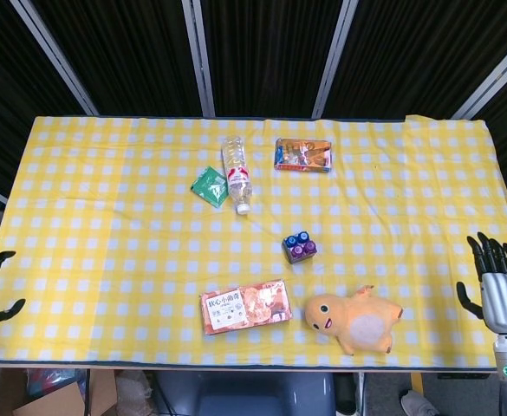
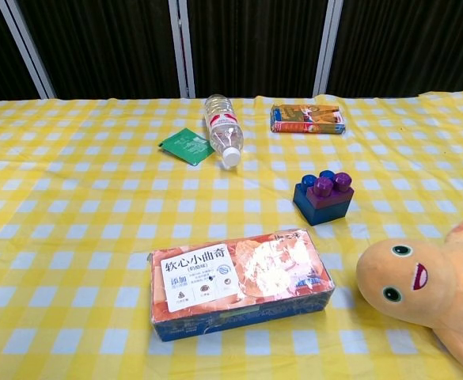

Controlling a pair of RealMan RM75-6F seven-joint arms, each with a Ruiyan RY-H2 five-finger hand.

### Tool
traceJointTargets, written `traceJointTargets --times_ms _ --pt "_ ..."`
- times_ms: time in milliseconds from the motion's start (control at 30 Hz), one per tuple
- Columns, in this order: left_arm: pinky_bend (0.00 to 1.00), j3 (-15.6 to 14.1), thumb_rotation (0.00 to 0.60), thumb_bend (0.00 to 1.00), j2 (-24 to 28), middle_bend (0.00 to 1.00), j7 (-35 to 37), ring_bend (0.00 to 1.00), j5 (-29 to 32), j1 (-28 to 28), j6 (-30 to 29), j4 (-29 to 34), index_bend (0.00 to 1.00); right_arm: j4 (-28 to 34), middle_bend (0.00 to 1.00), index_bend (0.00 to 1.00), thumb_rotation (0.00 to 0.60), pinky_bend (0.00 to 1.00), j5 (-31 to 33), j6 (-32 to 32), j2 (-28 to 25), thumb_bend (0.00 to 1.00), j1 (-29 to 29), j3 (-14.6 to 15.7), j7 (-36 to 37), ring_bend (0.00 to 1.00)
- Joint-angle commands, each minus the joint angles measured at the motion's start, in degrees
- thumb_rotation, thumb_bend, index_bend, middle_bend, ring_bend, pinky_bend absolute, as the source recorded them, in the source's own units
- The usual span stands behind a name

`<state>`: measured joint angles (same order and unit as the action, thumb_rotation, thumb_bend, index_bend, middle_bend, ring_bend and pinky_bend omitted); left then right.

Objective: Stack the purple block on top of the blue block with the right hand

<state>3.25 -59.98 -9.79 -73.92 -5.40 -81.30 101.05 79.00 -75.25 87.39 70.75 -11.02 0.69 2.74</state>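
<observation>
The right hand (image 1: 503,293) held nothing, fingers (image 1: 489,253) spread, over the tabletop's right side. The purple block (image 1: 302,250) sat on the blue block (image 1: 295,243).

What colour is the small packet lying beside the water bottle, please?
Green; the packet shows best in the chest view.

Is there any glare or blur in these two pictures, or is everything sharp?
Chest view: light glares off the shiny orange snack box, washing out part of its print; the orange plush toy is cut off by the frame edge. Head view: evenly lit and sharp, shadows faint.
</observation>
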Motion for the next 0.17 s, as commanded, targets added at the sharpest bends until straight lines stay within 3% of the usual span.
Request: traceJointTargets --times_ms 33,167 --pt "0.10 0.17 0.600 0.24 0.25 0.00 0.64 0.00 -0.11 0.26 -0.32 -0.42 0.19 -0.27 0.00 0.05 0.600 0.00 0.11 0.11 -0.01 0.48 0.72 -0.68 0.70 0.00" --pt "0.10 0.14 0.600 0.24 0.30 0.00 0.95 0.00 -0.02 0.17 0.17 -0.67 0.19 -0.36 0.00 0.07 0.600 0.00 -0.23 0.07 -0.33 0.48 1.47 -1.34 1.32 0.00"
